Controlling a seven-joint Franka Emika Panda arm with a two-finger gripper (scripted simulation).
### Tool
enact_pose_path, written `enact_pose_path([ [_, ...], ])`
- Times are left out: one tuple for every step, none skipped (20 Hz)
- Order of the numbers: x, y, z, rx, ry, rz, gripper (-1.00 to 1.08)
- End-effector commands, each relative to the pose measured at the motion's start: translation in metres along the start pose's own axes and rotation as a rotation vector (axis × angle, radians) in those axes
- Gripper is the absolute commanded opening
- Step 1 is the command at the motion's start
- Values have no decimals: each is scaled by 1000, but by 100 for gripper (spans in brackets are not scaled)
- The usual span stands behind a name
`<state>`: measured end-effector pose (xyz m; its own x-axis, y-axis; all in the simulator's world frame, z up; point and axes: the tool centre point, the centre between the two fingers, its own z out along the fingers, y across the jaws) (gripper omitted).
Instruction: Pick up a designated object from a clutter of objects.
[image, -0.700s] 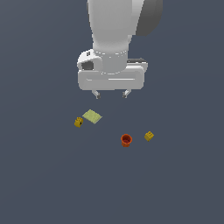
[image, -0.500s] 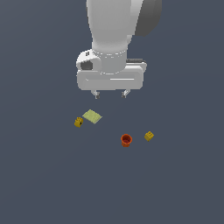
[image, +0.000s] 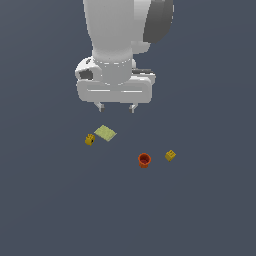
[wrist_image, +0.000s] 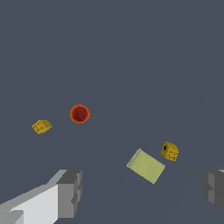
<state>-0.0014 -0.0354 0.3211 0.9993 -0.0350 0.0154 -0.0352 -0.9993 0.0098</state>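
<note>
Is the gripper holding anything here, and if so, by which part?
Nothing is held. The gripper hangs open above the floor, with the cup untouched below it.

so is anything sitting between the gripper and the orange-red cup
Nothing visible. The open gripper hangs above the pale-green card; the orange-red cup stands apart on bare floor, one yellow block beside it.

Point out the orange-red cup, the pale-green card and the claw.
orange-red cup (image: 144, 160): exterior view, on its hollow top.
pale-green card (image: 105, 133): exterior view, middle of its flat face.
claw (image: 116, 107): exterior view, midway between its fingertips.
</note>
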Motion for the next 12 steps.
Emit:
enact_pose_path([
  [1, -2, 3, 0, -1, 1, 100],
  [2, -3, 5, -1, -1, 3, 100],
  [4, -4, 8, -1, -1, 5, 100],
  [5, -6, 12, -1, -2, 7, 100],
  [7, -8, 16, -1, -2, 9, 100],
  [9, -10, 20, -2, -2, 12, 100],
  [11, -12, 25, -2, -2, 15, 100],
  [14, -15, 31, -2, -3, 18, 100],
  [16, -18, 37, -2, -3, 22, 100],
  [18, -21, 44, -3, -3, 26, 100],
  [21, -25, 51, -3, -4, 31, 100],
  [24, -29, 59, -3, -4, 35, 100],
])
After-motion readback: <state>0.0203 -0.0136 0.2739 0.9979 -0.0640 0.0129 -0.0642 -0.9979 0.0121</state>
